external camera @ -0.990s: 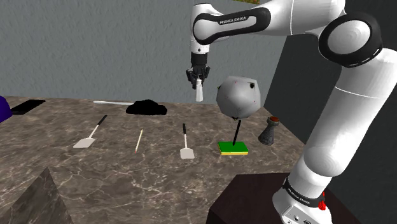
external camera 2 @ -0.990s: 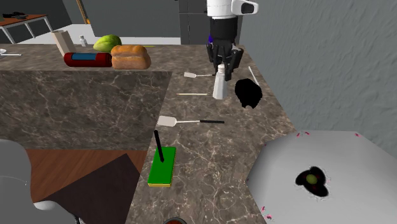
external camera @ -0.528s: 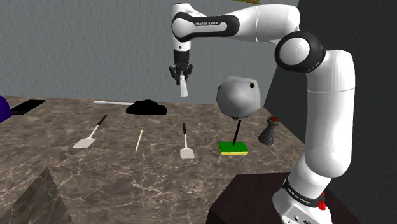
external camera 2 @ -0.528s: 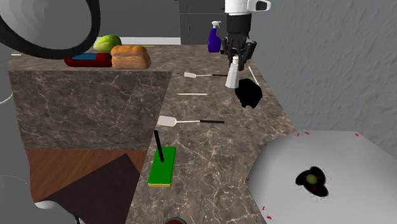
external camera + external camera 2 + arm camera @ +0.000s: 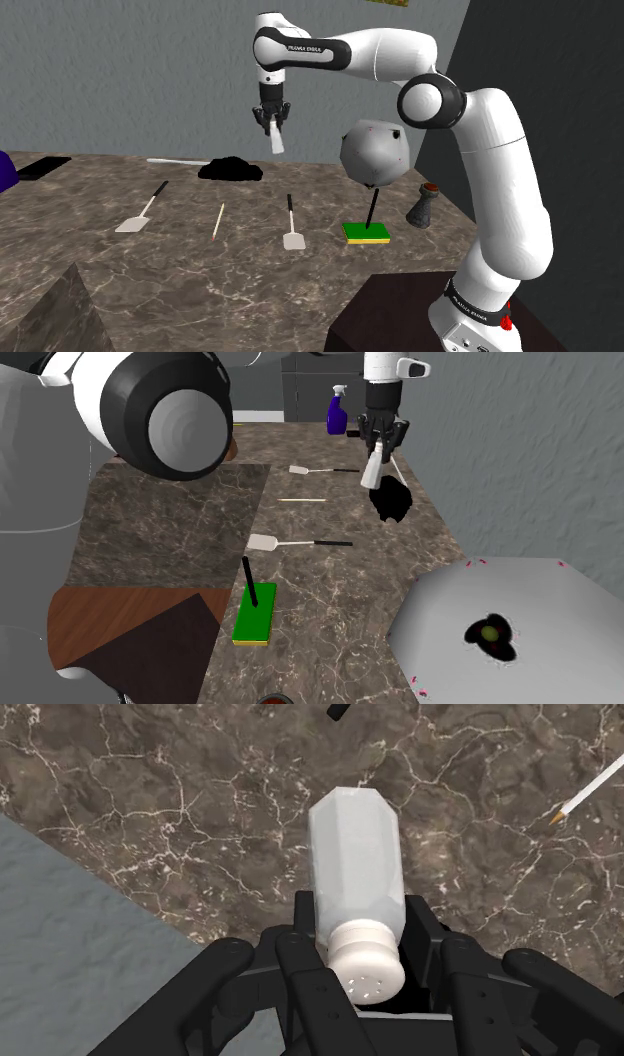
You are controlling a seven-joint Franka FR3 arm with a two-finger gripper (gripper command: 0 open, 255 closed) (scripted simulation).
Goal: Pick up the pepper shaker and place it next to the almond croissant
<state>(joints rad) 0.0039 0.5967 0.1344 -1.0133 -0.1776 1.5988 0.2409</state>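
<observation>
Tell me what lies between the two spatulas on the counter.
A thin pale stick lies there, touching neither the spatula on the shoulder view's left nor the other spatula; that view shows it.

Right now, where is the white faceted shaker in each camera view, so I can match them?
Shoulder view: the white faceted shaker hangs from the end effector, upper middle, above-right of the black lump.
Second exterior view: upper right of centre, just above the same lump.
Wrist view: centre, cap clasped, over the marble counter.
Shared landmark: the black lump, in both exterior views.
</observation>
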